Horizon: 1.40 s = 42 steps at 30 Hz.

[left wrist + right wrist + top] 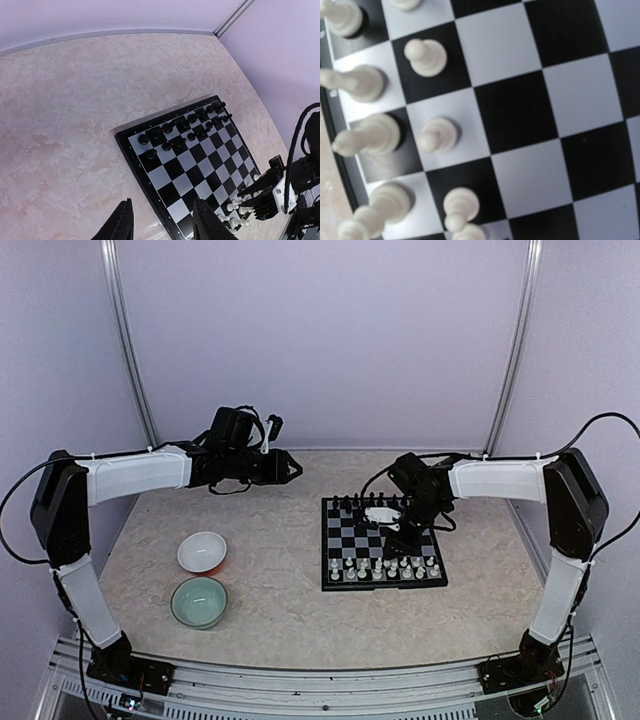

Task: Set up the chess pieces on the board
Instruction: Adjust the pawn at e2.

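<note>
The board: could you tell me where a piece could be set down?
On the board, the middle rows are bare, between black pieces along the far edge and white pieces along the near edge; both ends are crowded.

Soft, even, faintly lilac light fills every view, without glare. From above, the board (384,545) throws barely a shadow on the surface (270,610). The right wrist close-up is soft: white pieces (425,57) smear at nine o'clock, faint shadows falling toward three. The left wrist view bows straight lines.
</note>
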Available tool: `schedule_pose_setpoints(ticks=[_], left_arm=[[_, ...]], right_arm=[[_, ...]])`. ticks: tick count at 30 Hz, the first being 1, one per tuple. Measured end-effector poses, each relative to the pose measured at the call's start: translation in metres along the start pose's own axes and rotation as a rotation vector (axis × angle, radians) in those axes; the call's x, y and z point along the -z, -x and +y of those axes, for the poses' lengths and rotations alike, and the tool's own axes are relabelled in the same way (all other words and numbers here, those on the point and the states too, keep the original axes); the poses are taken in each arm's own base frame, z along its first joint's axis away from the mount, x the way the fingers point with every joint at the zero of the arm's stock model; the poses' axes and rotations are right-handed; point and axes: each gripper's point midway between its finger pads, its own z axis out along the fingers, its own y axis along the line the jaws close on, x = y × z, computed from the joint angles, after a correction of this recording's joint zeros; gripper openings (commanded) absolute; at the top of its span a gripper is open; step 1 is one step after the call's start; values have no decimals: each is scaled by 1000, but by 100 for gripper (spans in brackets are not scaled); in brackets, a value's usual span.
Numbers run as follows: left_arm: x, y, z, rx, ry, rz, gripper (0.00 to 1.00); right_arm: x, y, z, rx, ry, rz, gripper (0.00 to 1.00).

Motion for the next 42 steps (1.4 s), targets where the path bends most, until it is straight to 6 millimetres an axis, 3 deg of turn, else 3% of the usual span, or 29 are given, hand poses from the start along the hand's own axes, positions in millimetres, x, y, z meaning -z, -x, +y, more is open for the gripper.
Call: schedule_pose_setpoints(ticks=[11,38,42], left_arm=[[0,0,-1,0,-5,2,41],[0,-2,-3,1,-19,12,41],[0,-3,-3,2,-20,14,41]], right_arm=[[0,-3,2,4,6,11,3],[2,-8,0,20,-16,29,1],[2,-8,0,21,-18,30,5]])
